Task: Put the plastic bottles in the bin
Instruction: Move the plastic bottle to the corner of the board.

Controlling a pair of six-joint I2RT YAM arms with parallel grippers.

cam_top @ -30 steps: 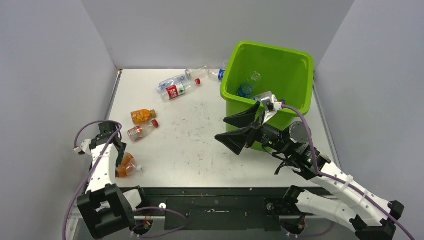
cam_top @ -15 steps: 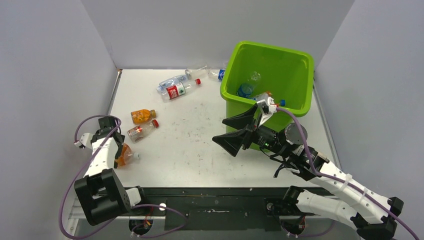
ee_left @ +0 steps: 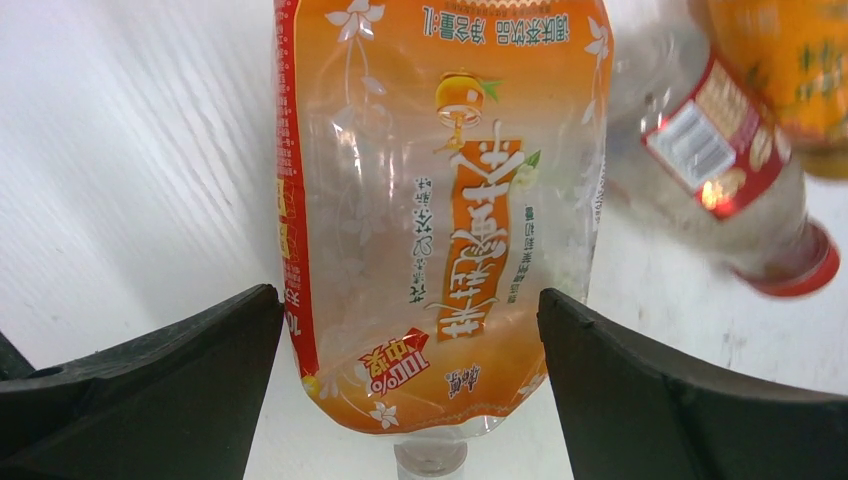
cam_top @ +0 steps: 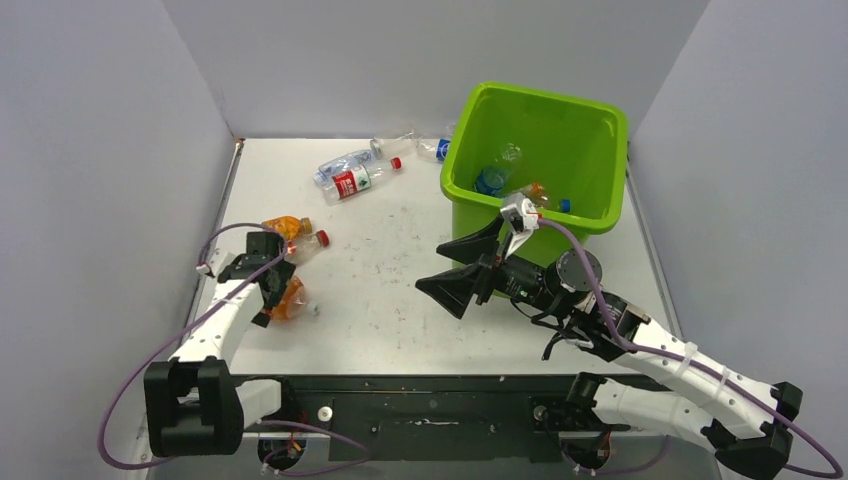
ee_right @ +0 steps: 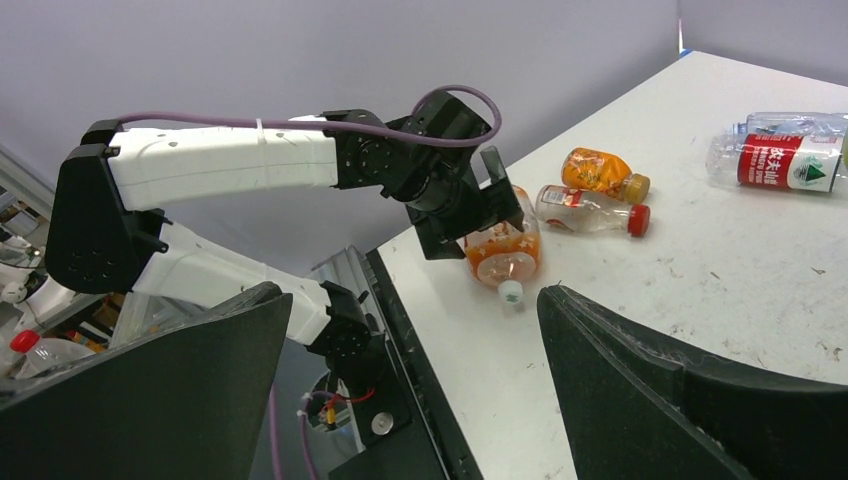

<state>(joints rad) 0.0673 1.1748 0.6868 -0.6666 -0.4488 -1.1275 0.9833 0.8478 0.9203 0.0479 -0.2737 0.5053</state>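
Note:
An orange-labelled plastic bottle (cam_top: pixel 291 301) (ee_left: pixel 440 200) (ee_right: pixel 498 255) lies at the front left of the table, its cap pointing to the right. My left gripper (cam_top: pixel 278 293) (ee_left: pixel 408 300) (ee_right: pixel 480 235) straddles it, open. The bottle fills the gap between the fingers and shows no squeeze. Just beyond lie a clear bottle with a red cap (cam_top: pixel 312 242) (ee_left: pixel 730 170) (ee_right: pixel 590 210) and a small orange bottle (cam_top: pixel 283 227) (ee_right: pixel 603 172). My right gripper (cam_top: pixel 440 265) (ee_right: pixel 415 295) hangs open and empty in front of the lime-green bin (cam_top: pixel 470 195). Bottles (cam_top: pixel 497 168) lie inside the bin.
At the back of the table lie a red-labelled bottle (cam_top: pixel 355 180) (ee_right: pixel 790 165), a blue-labelled one (cam_top: pixel 338 163), a clear one (cam_top: pixel 393 147), and another (cam_top: pixel 434 150) beside the bin. Grey walls close in the left, back and right sides. The table's near edge (ee_right: pixel 440 340) is close to the straddled bottle.
My left gripper has swung away from the front-left corner toward the table's middle, and the orange-labelled bottle has moved with it, up to the red-capped one. My right gripper drifted slightly left and down.

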